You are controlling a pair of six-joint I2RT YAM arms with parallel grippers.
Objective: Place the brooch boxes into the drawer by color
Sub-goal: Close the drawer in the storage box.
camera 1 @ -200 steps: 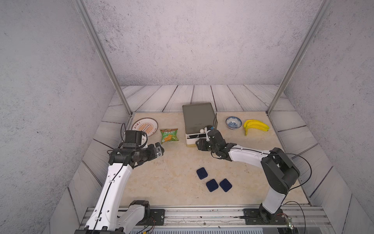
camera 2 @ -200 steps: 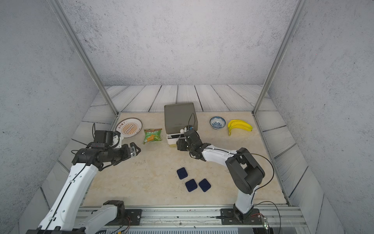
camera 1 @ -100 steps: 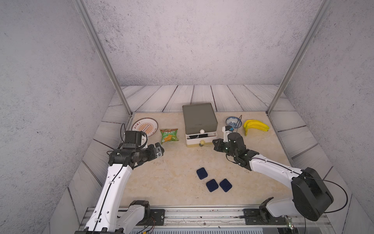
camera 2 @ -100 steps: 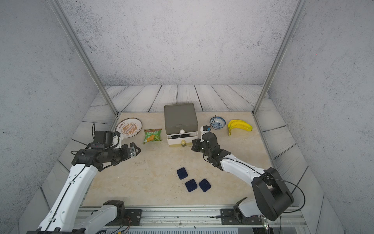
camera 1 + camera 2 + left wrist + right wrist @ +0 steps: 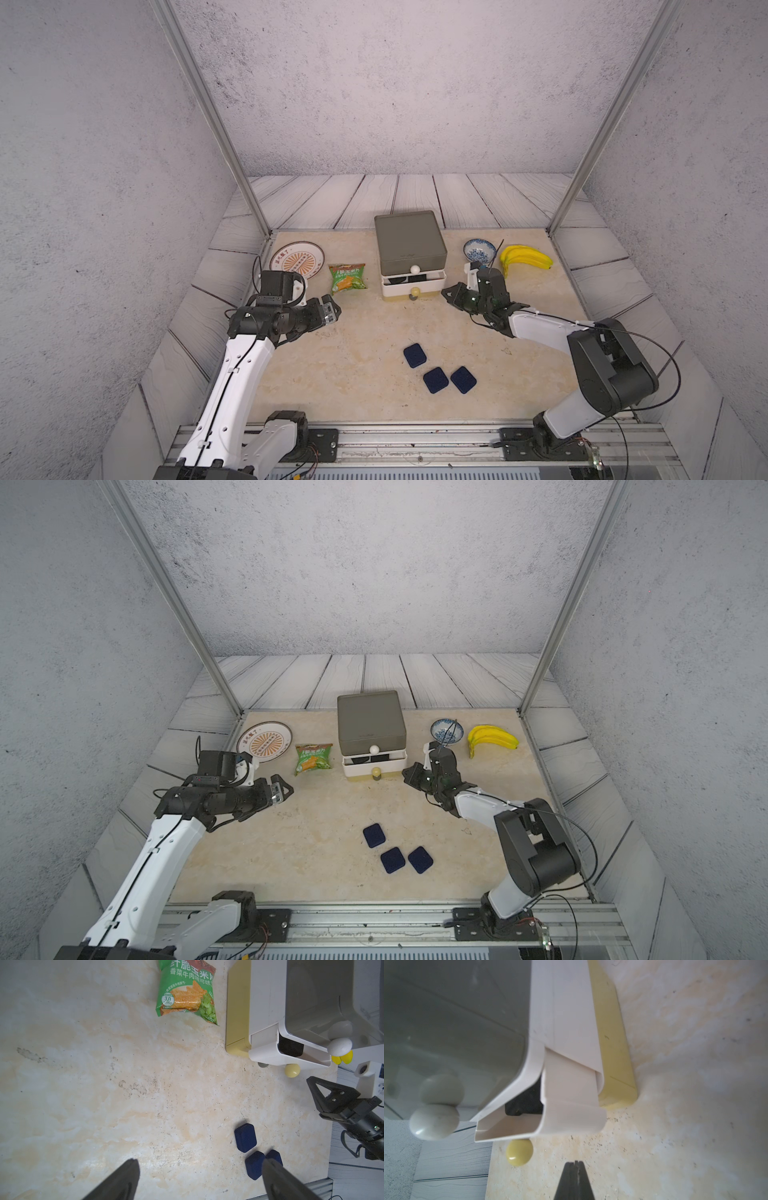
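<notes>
Chest (image 5: 409, 241) at 12 o'clock on the table (image 5: 365, 332), white drawer (image 5: 413, 281) partly out, with a black box (image 5: 525, 1103) inside. Three navy boxes (image 5: 435, 380) lie at 6 o'clock. Right gripper (image 5: 445, 291), at the chest's 4 o'clock, is pinched closed and empty. Left gripper (image 5: 334, 309), at 9 o'clock, is spread wide and empty.

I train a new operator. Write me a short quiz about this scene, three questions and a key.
1. How many navy boxes lie on the table?
2. True or false: the right gripper holds a box.
3. Which drawer stands partly open? A grey, B white, C yellow.
Key: 1. three; 2. false, it is shut and empty; 3. B, the white drawer.
</notes>
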